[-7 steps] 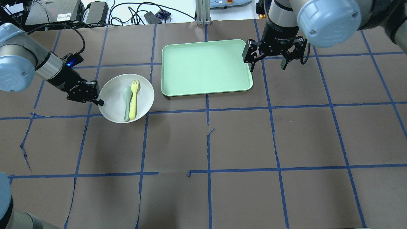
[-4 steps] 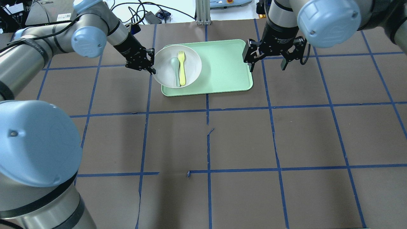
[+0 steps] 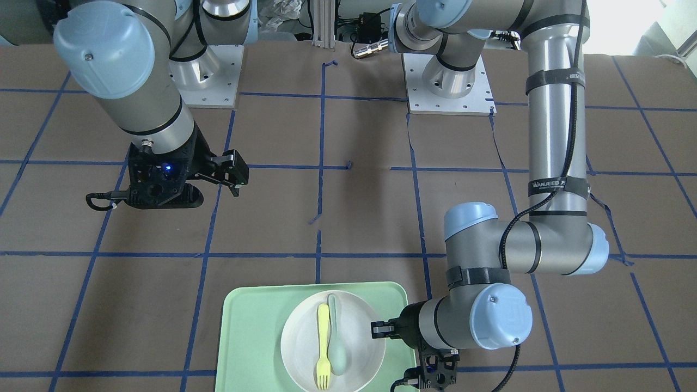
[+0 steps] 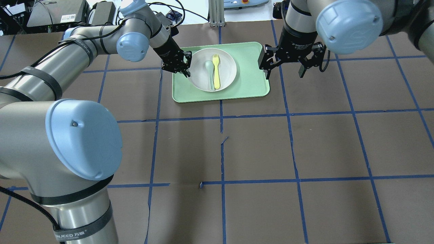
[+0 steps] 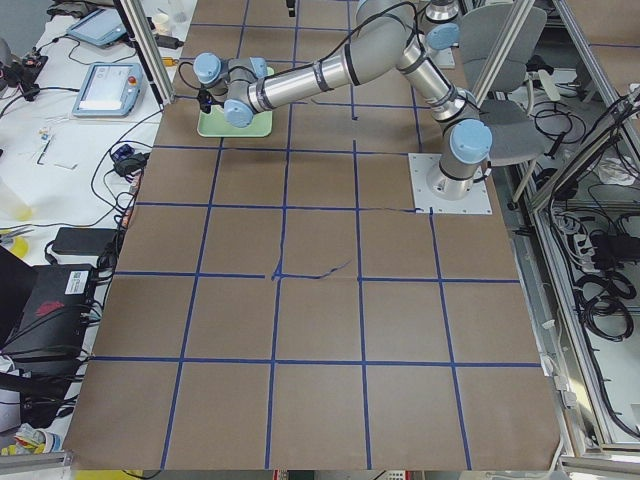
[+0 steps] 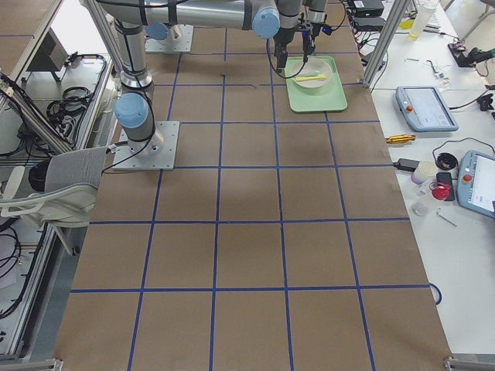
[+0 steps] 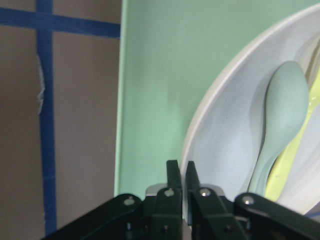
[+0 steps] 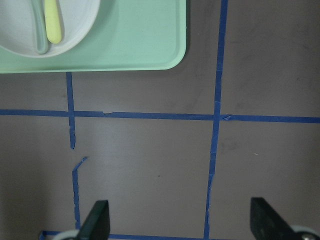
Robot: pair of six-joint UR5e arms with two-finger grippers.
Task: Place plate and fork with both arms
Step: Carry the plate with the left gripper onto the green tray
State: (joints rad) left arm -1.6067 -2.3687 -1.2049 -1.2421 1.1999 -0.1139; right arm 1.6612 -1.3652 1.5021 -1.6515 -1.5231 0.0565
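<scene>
Gripping the near-left rim of the plate, the left hand has its two black fingers pinched nearly together on the off-white edge, as the left wrist view shows up close. The plate sits over the left half of the mint-green tray, well inside the tray's raised lip. Whether it rests on the tray floor or is held just above it cannot be told.

Two utensils lie in the plate, side by side and touching, with handles toward the robot. The yellow-green fork is on the right with its tines toward the far edge. A pale grey-green spoon is on its left, bowl at the far end.

The right hand hangs just beside the tray's right end over the brown surface, fingers spread wide with nothing between them. Its wrist camera looks down on the tray's corner, part of the plate and the blue tape grid.

A black strap on the left arm reads "WANJEED" in white letters. A similar band near that arm's base carries the same word followed by characters too small to make out. White print on the right hand's body is too small to read.
</scene>
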